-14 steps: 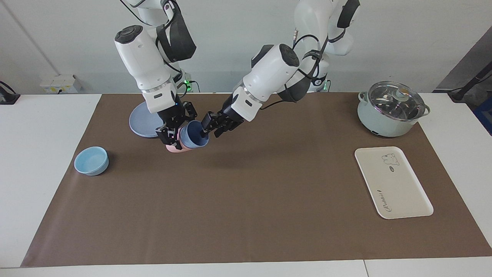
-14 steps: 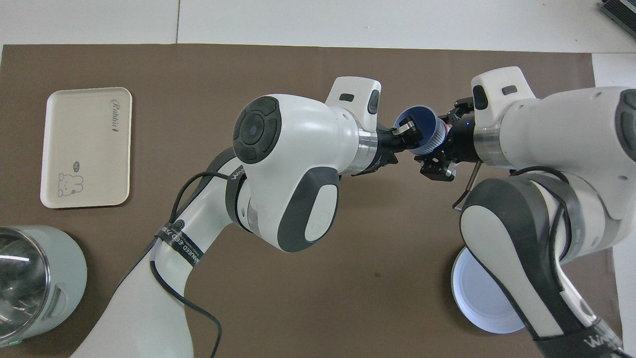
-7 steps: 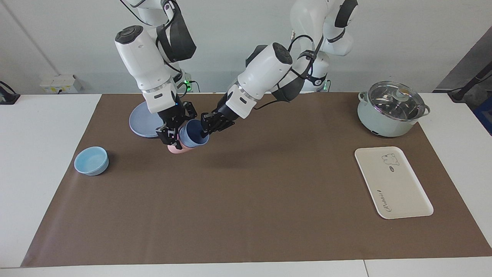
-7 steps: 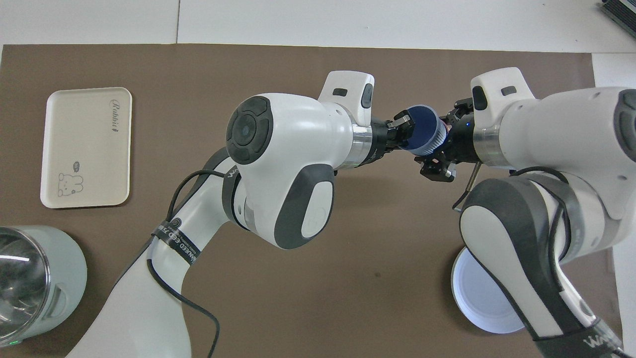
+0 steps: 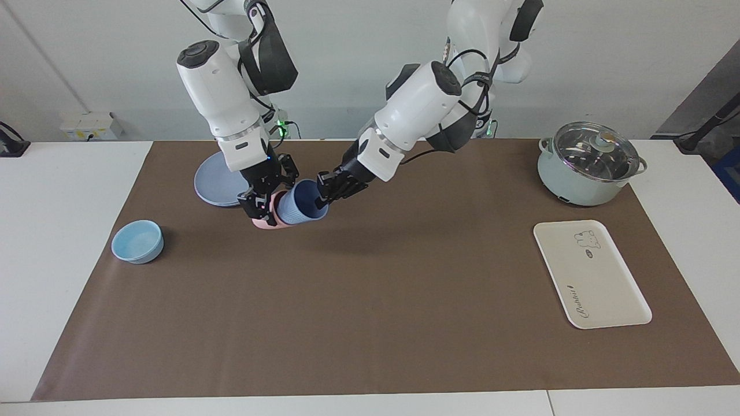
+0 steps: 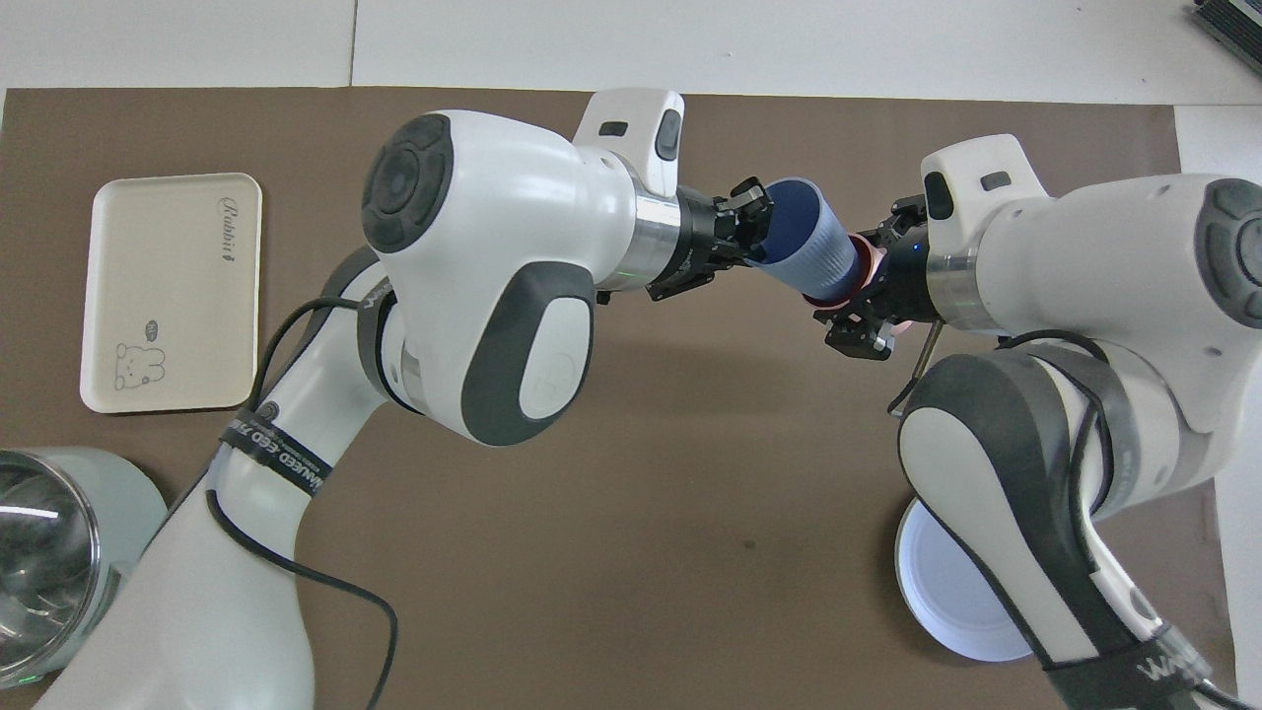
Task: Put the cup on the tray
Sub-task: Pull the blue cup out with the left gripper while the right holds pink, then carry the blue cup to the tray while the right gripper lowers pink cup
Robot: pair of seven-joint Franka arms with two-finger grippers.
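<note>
Above the mat (image 5: pixel 404 323), your left gripper (image 5: pixel 319 198) is pinching the cup (image 5: pixel 302 207) rim (right gripper (image 5: pixel 261 209) is clamping the pink tumbler (image 5: pixel 272 222)).

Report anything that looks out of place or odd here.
The blue cup lies tilted, nested in a pink cup in mid-air. The left gripper pinches the blue cup's rim; the right gripper clamps the pink one. The tray holds nothing.

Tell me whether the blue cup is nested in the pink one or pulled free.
Partly nested: the blue cup lies tipped, its base inside the pink cup, its rim pinched by the left gripper.
</note>
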